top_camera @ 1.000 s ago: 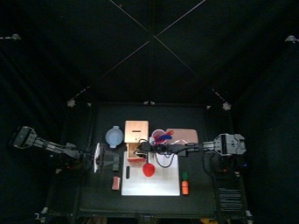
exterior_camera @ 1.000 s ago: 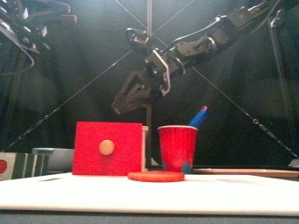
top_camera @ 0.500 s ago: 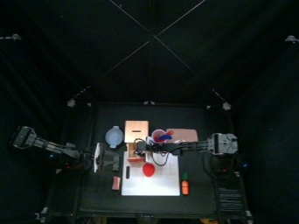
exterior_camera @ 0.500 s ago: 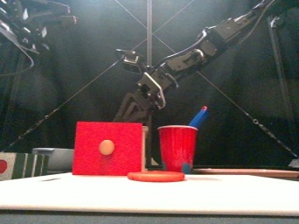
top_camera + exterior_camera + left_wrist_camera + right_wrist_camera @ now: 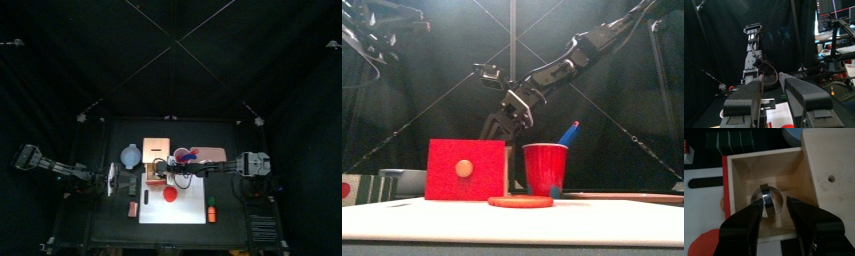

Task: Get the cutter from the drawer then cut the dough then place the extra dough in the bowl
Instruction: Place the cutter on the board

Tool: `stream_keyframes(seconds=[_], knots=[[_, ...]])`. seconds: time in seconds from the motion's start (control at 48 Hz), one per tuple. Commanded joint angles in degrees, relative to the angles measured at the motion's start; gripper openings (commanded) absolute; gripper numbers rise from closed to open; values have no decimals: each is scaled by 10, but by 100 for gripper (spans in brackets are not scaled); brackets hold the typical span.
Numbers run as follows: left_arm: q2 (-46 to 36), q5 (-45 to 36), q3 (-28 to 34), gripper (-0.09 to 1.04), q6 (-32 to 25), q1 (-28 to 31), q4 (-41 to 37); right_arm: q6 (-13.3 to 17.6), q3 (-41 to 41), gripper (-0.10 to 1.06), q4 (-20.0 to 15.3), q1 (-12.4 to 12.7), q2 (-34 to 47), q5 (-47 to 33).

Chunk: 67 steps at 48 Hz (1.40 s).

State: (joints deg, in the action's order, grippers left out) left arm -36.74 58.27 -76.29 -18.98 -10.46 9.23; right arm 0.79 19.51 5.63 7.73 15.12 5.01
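Observation:
The pale wooden box (image 5: 158, 150) stands with its drawer (image 5: 751, 170) pulled out; the red drawer front (image 5: 465, 170) faces the table's front. The round metal cutter (image 5: 767, 199) lies inside the drawer. My right gripper (image 5: 774, 203) reaches down into the drawer, open, with one jaw on each side of the cutter. In the front view the right gripper (image 5: 492, 128) hangs just above and behind the drawer front. The flat red dough disc (image 5: 520, 201) lies on the white cutting board (image 5: 609, 222). The blue-grey bowl (image 5: 130, 155) sits left of the box. My left gripper (image 5: 118, 180) rests at the left, open and holding nothing.
A red cup (image 5: 545, 168) with a blue knife (image 5: 569, 132) stands right of the box. Dark green sushi blocks (image 5: 731, 139) lie left of the drawer. Small toy foods (image 5: 211, 213) lie beside the board's front part.
My right gripper has come down and to the left, from above the cup level to the open drawer. The left arm has not moved.

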Motion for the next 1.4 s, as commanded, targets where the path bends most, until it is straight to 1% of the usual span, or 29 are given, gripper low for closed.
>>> stream_keyframes(seconds=[0.021,0.125,0.208,0.458,0.562,0.708,0.875,1.062,1.229,1.396], knots=[[1,3,4,73,-1,3,5,0,-18,78,5,0,-6,-2],[1,3,3,73,0,4,7,1,-24,78,7,-1,-3,3],[1,2,3,73,0,4,8,1,-27,75,7,-1,-1,13],[1,3,0,73,0,10,8,-4,-33,49,16,-2,-2,31],[1,3,0,73,1,12,8,0,-38,44,25,-2,-7,31],[1,3,0,73,1,13,12,0,-49,43,33,-13,-30,39],[1,3,-2,73,0,14,23,1,-49,43,36,-32,-82,57],[1,3,-2,73,0,21,39,1,-30,43,37,-40,-141,63],[1,2,-1,73,-4,37,58,2,35,43,37,-51,-211,77],[1,3,3,73,-4,66,60,4,143,43,25,-58,-285,94]])
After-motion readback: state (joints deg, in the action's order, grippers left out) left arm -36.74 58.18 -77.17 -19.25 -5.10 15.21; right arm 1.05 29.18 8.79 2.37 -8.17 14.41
